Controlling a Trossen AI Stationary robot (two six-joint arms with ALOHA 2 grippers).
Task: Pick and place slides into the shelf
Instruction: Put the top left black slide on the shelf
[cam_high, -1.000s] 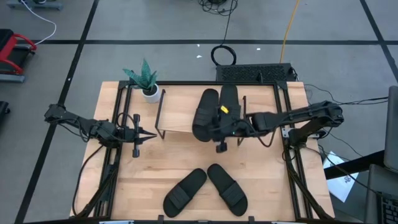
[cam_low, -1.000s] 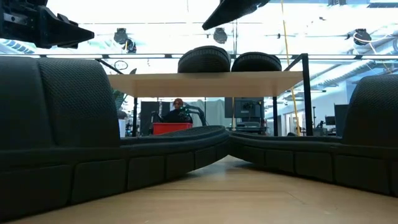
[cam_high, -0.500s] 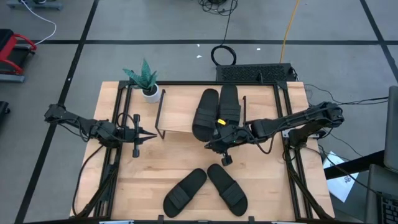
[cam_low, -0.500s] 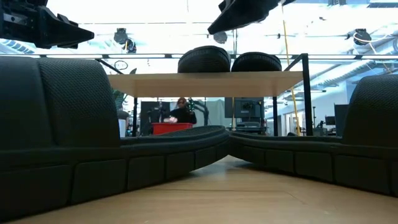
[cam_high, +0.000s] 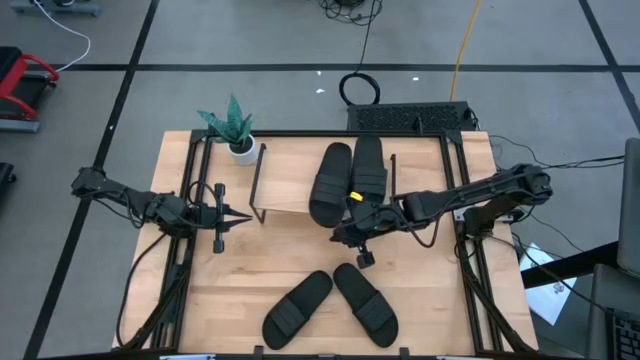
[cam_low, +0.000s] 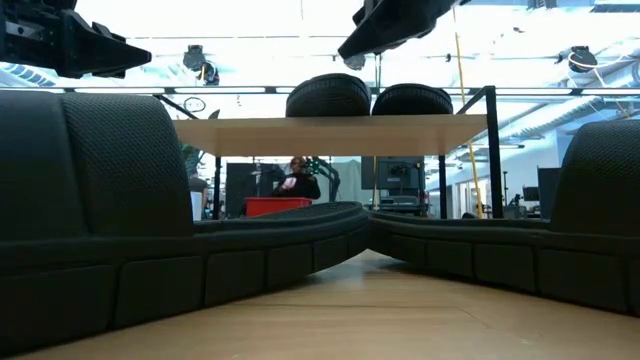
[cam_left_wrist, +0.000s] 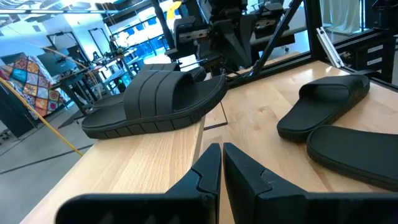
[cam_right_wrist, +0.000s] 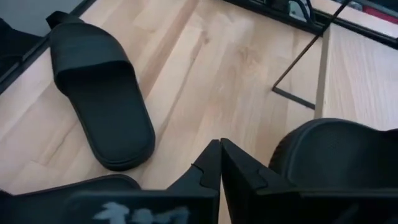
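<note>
Two black slides (cam_high: 331, 183) (cam_high: 368, 167) lie side by side on the shelf's light top board (cam_high: 285, 180); the low view shows their straps (cam_low: 328, 97) (cam_low: 412, 99) above the board. Two more slides (cam_high: 297, 308) (cam_high: 365, 305) rest soles down on the table near its front edge, toes splayed apart. My right gripper (cam_high: 335, 237) hangs shut, tipped downward, above the table just in front of the shelf, touching nothing; its wrist view shows the shut fingers (cam_right_wrist: 219, 155) over bare wood. My left gripper (cam_high: 248, 215) waits shut and level at the shelf's left front corner.
A small potted plant (cam_high: 235, 130) stands at the far left corner, beside the shelf. The shelf's thin black wire legs (cam_right_wrist: 298, 68) rise from the table. Bare wood lies between the shelf and the two near slides. In the room behind, a person (cam_low: 297, 180) is by a red bin.
My right gripper has drawn back from the heels of the slides on the shelf toward the table's near edge, sunk a little and tipped its fingers downward. The slides on the shelf stay where they were.
</note>
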